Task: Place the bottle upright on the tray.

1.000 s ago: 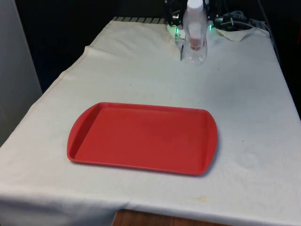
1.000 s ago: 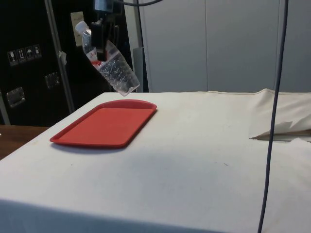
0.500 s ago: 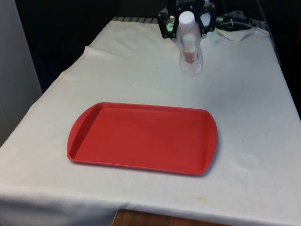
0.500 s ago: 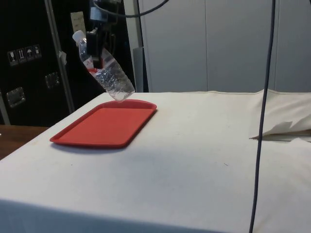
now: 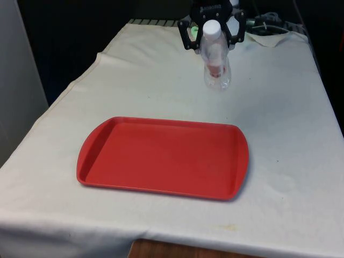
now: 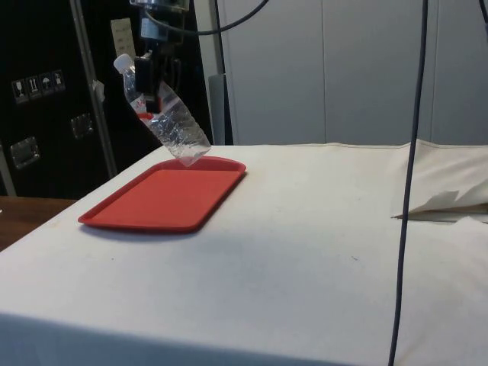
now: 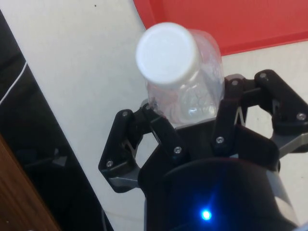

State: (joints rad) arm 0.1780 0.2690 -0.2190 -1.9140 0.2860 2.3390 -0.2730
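tray: flat red plastic tray (image 5: 161, 158) with a raised rim lies on the white cloth, nothing on it, sitting toward the front view's left of the bottle.
bottle: clear crinkled plastic bottle with a white screw cap (image 5: 215, 59) hangs in the air just past the tray's far rim, well above the cloth.
long axis: tilted in the side view, cap (image 6: 122, 62) up and leaning out over the tray, base (image 6: 191, 149) low and just above the far rim.
claw: black two-finger gripper (image 7: 192, 122) is clamped around the bottle's upper body, below the cap.
coming move: by my read, carry it in over the tray floor and bring that axis vertical before lowering.
labels: a red band on the bottle, no lettering readable.
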